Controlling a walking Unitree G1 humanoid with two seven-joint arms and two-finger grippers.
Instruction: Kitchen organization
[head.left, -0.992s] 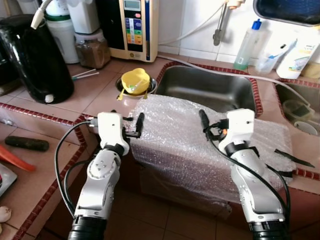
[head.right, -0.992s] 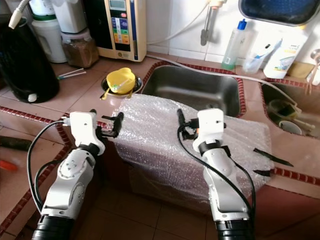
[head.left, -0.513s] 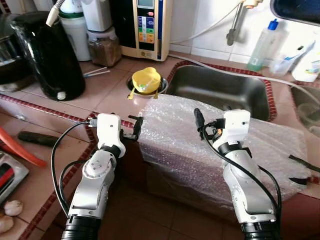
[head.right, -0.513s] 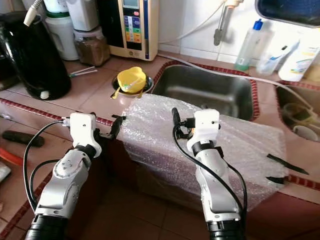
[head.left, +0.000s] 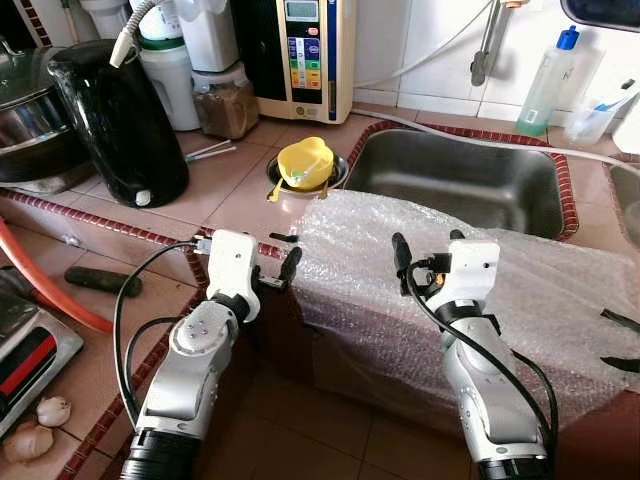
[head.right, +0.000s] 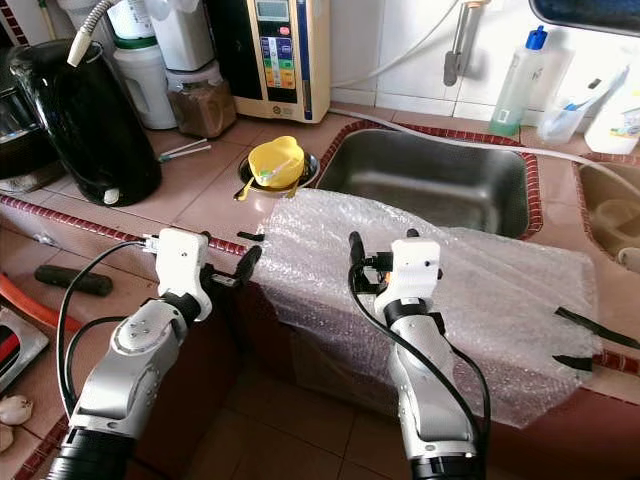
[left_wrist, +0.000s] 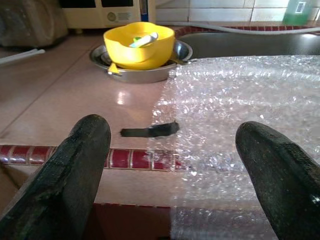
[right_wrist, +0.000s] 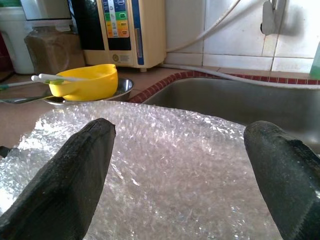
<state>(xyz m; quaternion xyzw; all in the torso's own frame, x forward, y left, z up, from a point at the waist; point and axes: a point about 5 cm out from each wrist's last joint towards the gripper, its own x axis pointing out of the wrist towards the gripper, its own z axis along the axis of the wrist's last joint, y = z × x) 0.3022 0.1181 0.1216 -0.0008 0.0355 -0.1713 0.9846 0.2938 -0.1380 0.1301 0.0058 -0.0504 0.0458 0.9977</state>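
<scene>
A sheet of bubble wrap lies over the front edge of the tiled counter, spread from just before the steel sink down over the counter's front face toward the floor. The left claw is held at the wrap's left edge, right at the counter's front edge, with its two black fingers spread apart and nothing between them; in the left wrist view one finger is over bare tile and the other over the wrap, and a short strip of black tape lies on the tile touching the wrap's edge. The right claw hovers above the middle of the wrap, its fingers likewise wide apart and empty. Behind the wrap's left corner, beside the sink, a yellow bowl holding a white utensil sits in a shallow metal dish. Along the back of the counter stand a black kettle-like jug, a jar of brown contents and a cream appliance with a small display and a column of coloured buttons; its writing is too small to read. A clear bottle with a blue cap stands behind the sink, and no label on it is legible. More black tape strips lie on the wrap near the counter's right end. At the counter's left end lie an orange hose and a dark green cucumber-like item.
</scene>
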